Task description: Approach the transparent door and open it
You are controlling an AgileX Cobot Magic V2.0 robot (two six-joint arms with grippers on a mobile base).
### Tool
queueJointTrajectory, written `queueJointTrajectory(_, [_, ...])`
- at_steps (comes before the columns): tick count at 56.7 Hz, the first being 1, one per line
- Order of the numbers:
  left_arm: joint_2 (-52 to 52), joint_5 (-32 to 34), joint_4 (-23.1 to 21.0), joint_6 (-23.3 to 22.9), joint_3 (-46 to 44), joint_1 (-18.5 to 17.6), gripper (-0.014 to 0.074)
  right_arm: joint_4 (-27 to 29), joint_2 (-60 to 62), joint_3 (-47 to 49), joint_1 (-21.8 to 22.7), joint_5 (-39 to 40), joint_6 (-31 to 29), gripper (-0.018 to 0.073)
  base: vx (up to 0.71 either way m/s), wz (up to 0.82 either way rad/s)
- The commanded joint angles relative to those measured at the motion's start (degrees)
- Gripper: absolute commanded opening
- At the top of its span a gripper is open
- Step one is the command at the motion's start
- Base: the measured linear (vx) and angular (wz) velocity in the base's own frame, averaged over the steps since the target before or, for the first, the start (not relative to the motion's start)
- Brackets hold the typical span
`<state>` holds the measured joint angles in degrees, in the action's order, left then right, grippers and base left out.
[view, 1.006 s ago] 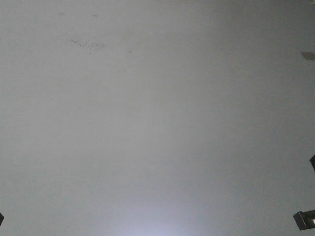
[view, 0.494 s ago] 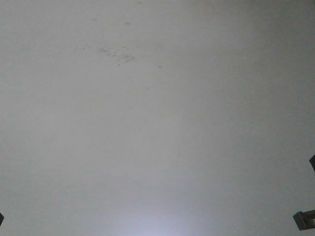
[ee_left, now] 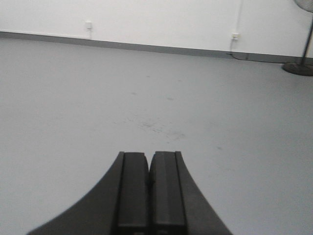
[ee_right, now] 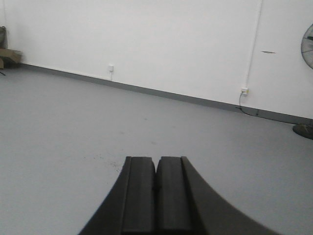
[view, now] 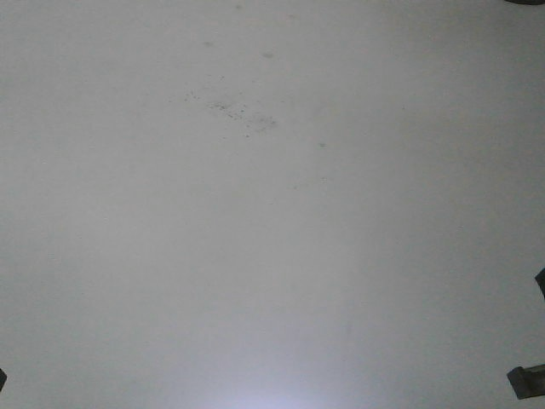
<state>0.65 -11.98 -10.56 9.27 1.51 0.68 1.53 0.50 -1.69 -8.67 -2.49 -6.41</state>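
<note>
The transparent door is out of view in every frame. My left gripper (ee_left: 149,157) is shut with nothing between its dark pads, held above bare grey floor. My right gripper (ee_right: 156,161) is likewise shut and empty, pointing across the floor toward a white wall. In the front view only grey floor shows, with small dark corners of the robot at the lower right edge (view: 528,379).
A patch of dark specks (view: 243,115) marks the grey floor (ee_left: 73,98). A white wall (ee_right: 171,44) with a grey skirting and wall sockets (ee_right: 244,90) runs across the far side. A standing fan's base (ee_left: 298,67) sits at the right.
The speck patch on the floor has slid right and downward in the front view, so the base is moving. Both grippers' parts at the frame edges stay put.
</note>
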Motion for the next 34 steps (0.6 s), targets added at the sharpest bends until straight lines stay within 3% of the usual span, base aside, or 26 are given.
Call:
queueJointTrajectory(1, [0.75,4.43,-0.67,-0.54,-1.43,-0.07,0.0003,0.04,0.88,-0.15,0.28,4.5,-0.3,-0.0004,0.51,0.33])
queueJointTrajectory(34, [0.75,4.43,-0.67,-0.54,-1.43,-0.07,0.0003,0.04,0.88,-0.15,0.28,4.5,-0.3,-0.0004,0.53,0.53])
